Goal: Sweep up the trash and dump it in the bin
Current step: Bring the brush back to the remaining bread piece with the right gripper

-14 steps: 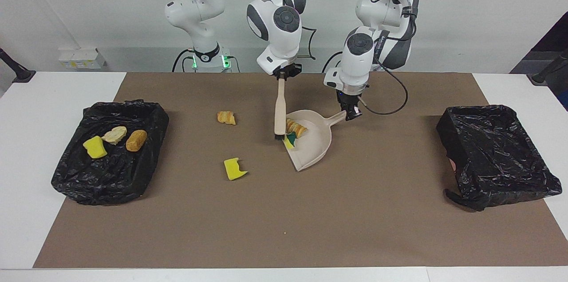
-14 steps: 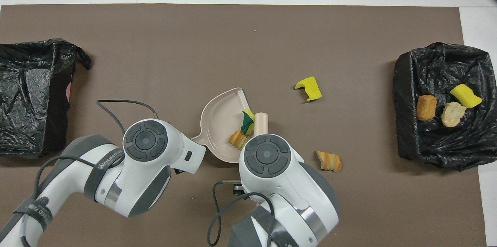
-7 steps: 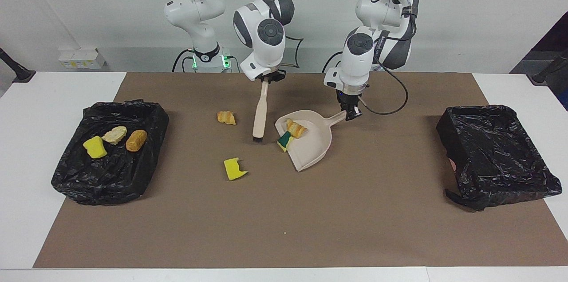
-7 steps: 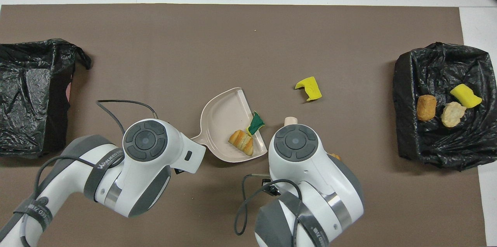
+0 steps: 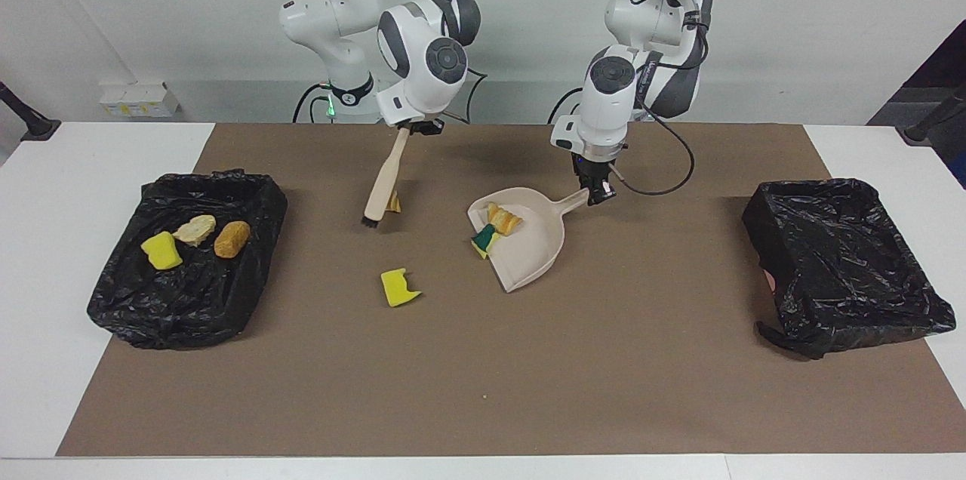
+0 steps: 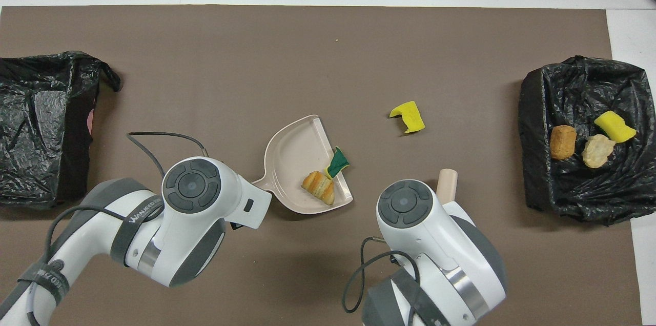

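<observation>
While your left gripper (image 5: 596,197) clamps the dustpan (image 5: 528,238) handle and your right gripper (image 5: 411,129) clamps the brush (image 5: 381,186), push the trash (image 5: 398,287) on the mat low: light, soft scraps will tumble, not slide

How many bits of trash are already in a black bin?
3, all in the bin at the right arm's end: a yellow sponge piece, a pale bread chunk and a brown bread chunk. The other bin shows none, though its folds might hide something.
</observation>
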You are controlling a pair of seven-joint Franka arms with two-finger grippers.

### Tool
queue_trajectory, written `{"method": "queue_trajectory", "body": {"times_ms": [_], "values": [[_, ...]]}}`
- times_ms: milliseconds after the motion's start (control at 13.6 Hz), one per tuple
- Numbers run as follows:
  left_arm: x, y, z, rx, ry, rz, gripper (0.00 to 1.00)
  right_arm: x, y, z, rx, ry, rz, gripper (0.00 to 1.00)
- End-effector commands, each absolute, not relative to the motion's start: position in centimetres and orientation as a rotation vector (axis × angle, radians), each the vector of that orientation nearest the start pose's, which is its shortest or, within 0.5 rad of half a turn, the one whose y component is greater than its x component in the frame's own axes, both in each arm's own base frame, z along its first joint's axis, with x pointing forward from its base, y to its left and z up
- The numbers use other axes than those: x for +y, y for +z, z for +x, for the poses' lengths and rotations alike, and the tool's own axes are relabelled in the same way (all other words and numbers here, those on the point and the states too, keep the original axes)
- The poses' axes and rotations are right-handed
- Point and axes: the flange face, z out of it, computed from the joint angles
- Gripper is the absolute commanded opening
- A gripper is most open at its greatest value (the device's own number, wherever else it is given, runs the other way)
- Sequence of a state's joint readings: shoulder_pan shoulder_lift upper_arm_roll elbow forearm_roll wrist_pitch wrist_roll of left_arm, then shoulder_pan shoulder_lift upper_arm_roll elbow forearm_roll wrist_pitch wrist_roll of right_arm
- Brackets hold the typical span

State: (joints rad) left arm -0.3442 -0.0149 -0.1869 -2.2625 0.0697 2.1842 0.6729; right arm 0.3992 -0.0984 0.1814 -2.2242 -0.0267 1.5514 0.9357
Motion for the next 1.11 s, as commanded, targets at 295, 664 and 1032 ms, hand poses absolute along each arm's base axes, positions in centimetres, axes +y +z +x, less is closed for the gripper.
{"method": "queue_trajectory", "body": {"times_ms": [295, 664, 1032], "values": [[-25.2, 36.6, 44.0, 1.775, 0.06, -2.503, 0.0, 22.3, 35.9, 30.7, 0.914, 0.703, -3.293, 0.0], [-25.2, 36.6, 44.0, 1.773, 0.058, -2.505, 0.0, 24.2, 34.0, 33.3, 0.9, 0.592, -3.208, 0.0], [-25.4, 36.4, 43.9, 1.797, 0.016, -2.486, 0.0, 28.9, 35.8, 40.4, 0.852, 0.526, -3.09, 0.0]]}}
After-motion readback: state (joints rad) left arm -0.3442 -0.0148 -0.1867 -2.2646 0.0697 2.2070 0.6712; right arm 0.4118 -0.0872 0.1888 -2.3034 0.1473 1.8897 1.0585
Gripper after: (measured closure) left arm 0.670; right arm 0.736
